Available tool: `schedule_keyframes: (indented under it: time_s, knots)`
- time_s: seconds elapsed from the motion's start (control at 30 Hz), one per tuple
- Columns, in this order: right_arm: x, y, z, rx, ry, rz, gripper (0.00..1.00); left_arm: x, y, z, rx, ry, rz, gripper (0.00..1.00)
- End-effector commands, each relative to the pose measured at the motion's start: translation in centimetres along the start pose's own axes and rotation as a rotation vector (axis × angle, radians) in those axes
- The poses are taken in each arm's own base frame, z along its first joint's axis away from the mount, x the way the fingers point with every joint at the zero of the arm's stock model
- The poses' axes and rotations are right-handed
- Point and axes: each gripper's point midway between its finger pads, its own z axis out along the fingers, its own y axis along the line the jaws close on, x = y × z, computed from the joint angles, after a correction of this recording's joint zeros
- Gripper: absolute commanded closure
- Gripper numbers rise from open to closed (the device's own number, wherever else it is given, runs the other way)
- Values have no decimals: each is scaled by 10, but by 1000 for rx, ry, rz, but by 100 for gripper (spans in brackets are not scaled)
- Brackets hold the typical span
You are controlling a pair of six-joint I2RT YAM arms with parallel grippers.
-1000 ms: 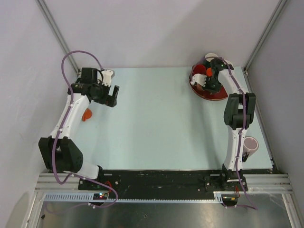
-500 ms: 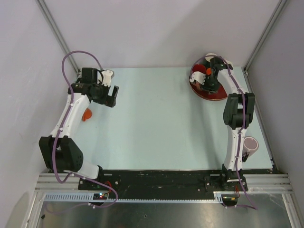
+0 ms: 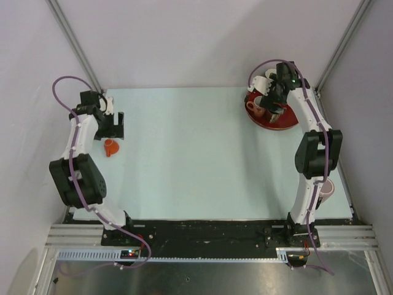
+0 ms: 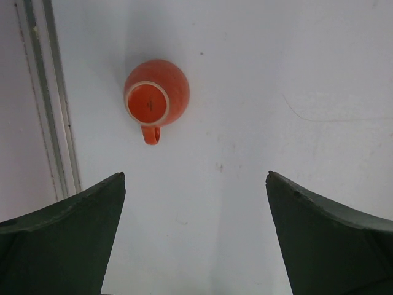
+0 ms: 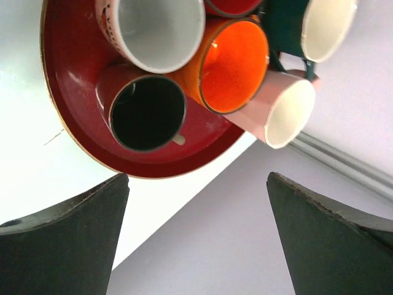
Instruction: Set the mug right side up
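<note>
1. Pale pink mug (image 3: 326,187). Nearest item, beside the right arm's base at the right edge of the table (image 3: 196,160). It is partly hidden by the arm, so its attitude cannot be told.

2. Orange mug (image 4: 156,98). The task's thing, near the table's left edge. It is upside down: foot ring and base face up, the rim is on the surface, and the handle points back toward the wrist camera. Nothing touches it.

3. Left gripper (image 4: 195,178). It hovers over the table just beyond the orange mug in the overhead view. Jaws are wide apart and empty. From the wrist, the mug lies ahead of the fingertips and left of the centre line.

4. Red tray (image 5: 73,67). Far right corner. It carries a tight cluster: white mug (image 5: 159,27), orange-lined mug (image 5: 233,64) and dark red mug (image 5: 147,110), all with their mouths toward the wrist camera. A dark green mug (image 5: 319,27) crowds the edge; whether it rests on the tray cannot be told.

5. Right gripper (image 5: 196,178). Poised above the tray, jaws apart, holding nothing.

Status, as judged: no part of the turn is done. The mug is inverted and ungrasped. What is left is to line up on it, close, lift, rotate it mouth up, set it down and release.
</note>
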Motion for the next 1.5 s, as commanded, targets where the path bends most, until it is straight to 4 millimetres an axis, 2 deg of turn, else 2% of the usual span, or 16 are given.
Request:
schedule_keyframes:
  time_s: [0.0, 0.07, 0.27, 0.4, 0.5, 0.67, 0.77, 0.9, 1.03, 1.1, 1.2, 1.23, 1.37, 1.43, 1.47]
  knots:
    - [-11, -24, -48, 171, -42, 122, 1, -6, 18, 28, -13, 34, -76, 0]
    - [-17, -20, -58, 185, -85, 157, 1, -9, 23, 44, -16, 48, -66, 0]
    - [-18, -6, -70, 183, -115, 237, 1, -17, 58, 84, -96, 101, -52, 0]
    - [-18, 0, -73, 179, -104, 228, 1, -5, 60, 104, -87, 155, -23, 1]
    - [-20, 3, -75, 184, -100, 224, 1, 3, 60, 110, -88, 181, -14, 4]
    - [-22, 8, -78, 179, -104, 232, 1, 3, 61, 110, -85, 188, 14, 20]
    - [-22, 9, -79, 184, -97, 244, 1, 17, 56, 109, -59, 221, 35, 31]
    - [-22, 8, -81, 193, -92, 243, 1, 38, 51, 108, -31, 275, 56, 34]
    - [-24, 6, -83, 199, -94, 240, 0, 39, 48, 108, -19, 277, 45, 39]
    - [-24, 4, -85, 202, -89, 240, 0, 39, 41, 108, 20, 275, 35, 49]
    - [-26, 3, -88, 213, -90, 246, 0, 41, 31, 105, 70, 274, 23, 87]
    - [-29, 2, -91, 218, -100, 253, 1, 41, 27, 103, 88, 268, 15, 93]
    - [-55, 1, -106, 237, -193, 317, 1, 36, 14, 91, 141, 230, -14, 99]
    - [-80, 4, -117, 226, -272, 380, 1, 30, 8, 83, 169, 199, -29, 100]
    - [-99, 7, -125, 201, -333, 419, 1, 26, 3, 79, 188, 181, -34, 100]
